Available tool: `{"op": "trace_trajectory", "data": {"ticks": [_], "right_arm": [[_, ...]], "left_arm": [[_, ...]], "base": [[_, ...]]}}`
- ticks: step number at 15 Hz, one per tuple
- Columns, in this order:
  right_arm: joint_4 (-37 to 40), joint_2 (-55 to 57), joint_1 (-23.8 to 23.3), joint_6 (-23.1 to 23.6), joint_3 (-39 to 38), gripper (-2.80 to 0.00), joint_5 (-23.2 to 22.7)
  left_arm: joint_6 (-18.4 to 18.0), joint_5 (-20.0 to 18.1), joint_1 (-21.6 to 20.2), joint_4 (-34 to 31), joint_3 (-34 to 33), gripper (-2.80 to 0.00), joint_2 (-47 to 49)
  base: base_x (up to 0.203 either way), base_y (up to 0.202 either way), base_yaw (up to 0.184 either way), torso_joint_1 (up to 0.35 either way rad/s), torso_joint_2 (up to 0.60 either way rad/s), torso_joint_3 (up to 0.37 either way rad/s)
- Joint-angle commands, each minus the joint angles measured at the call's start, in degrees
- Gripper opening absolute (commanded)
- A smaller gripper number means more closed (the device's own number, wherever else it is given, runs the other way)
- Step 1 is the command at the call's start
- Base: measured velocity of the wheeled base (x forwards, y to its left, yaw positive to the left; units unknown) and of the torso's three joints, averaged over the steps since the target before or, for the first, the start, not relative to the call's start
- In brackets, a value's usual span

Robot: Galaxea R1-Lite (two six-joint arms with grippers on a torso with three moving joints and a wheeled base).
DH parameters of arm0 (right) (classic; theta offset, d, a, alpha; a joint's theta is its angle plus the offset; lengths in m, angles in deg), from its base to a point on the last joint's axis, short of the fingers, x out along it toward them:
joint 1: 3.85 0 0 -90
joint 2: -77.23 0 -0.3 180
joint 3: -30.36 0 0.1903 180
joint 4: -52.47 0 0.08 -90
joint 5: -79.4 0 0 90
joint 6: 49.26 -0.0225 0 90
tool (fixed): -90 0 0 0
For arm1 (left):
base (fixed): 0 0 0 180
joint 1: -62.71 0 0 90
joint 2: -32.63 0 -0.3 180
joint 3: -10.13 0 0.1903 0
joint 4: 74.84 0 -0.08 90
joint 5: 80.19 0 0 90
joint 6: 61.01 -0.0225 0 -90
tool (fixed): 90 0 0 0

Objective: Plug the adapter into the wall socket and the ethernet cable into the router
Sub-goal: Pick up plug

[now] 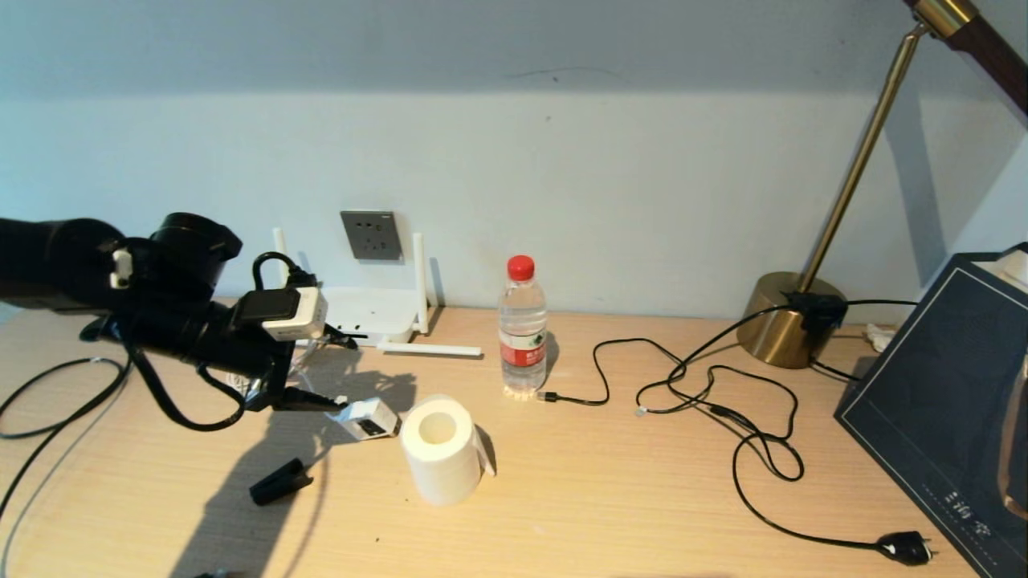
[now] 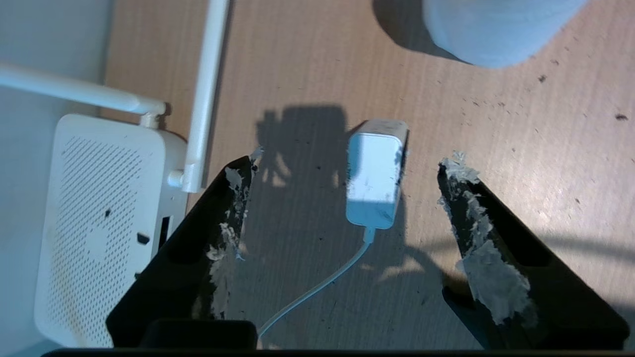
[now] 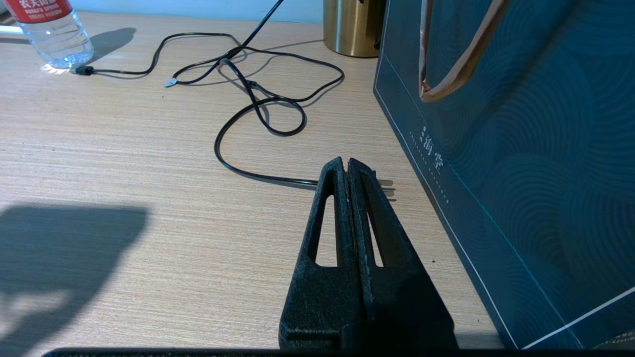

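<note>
The white adapter (image 1: pixel 368 418) lies on the desk in front of the router (image 1: pixel 369 313), its thin white cord trailing back under my left arm. My left gripper (image 1: pixel 345 371) hovers above it, open; in the left wrist view the adapter (image 2: pixel 374 173) lies free on the wood between the spread fingers of the gripper (image 2: pixel 349 163), with the router (image 2: pixel 99 213) off to one side. The grey wall socket (image 1: pixel 371 234) is on the wall behind the router. The black ethernet cable (image 1: pixel 604 377) ends by the bottle. My right gripper (image 3: pixel 345 161) is shut and empty, low over the desk.
A white paper roll (image 1: pixel 440 449) stands just right of the adapter, a water bottle (image 1: pixel 522 329) behind it. A thin black cord with a two-pin plug (image 1: pixel 907 548) loops at the right, near a brass lamp (image 1: pixel 791 321) and dark blue bag (image 1: pixel 940 401). A small black piece (image 1: pixel 279 480) lies front left.
</note>
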State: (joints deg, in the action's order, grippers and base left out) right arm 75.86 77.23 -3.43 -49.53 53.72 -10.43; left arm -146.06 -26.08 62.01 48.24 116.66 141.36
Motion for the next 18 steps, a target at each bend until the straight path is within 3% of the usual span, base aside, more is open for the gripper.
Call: {"op": "trace_trajectory", "data": {"ticks": [1,5,10,18], "right_arm": [[-0.02,0.09,0.02,0.00,0.00,-2.80,0.01],[-0.02,0.01,0.02,0.00,0.00,-2.80,0.01],[-0.02,0.08,0.02,0.00,0.00,-2.80,0.01],[0.03,0.09,0.02,0.00,0.00,-2.80,0.01]], "left_arm": [[-5.44,0.73,0.24,-10.82,6.47,0.00,3.37],[-6.88,3.72,0.92,-13.59,8.16,0.00,6.67],[-6.07,4.05,5.07,-15.62,8.76,0.00,9.57],[-4.95,7.24,4.40,-14.87,10.10,0.00,11.91]], "base": [[0.000,0.000,0.000,0.000,0.00,0.000],[0.000,0.000,0.000,0.000,0.00,0.000],[0.000,0.000,0.000,0.000,0.00,0.000],[0.000,0.000,0.000,0.000,0.00,0.000]]}}
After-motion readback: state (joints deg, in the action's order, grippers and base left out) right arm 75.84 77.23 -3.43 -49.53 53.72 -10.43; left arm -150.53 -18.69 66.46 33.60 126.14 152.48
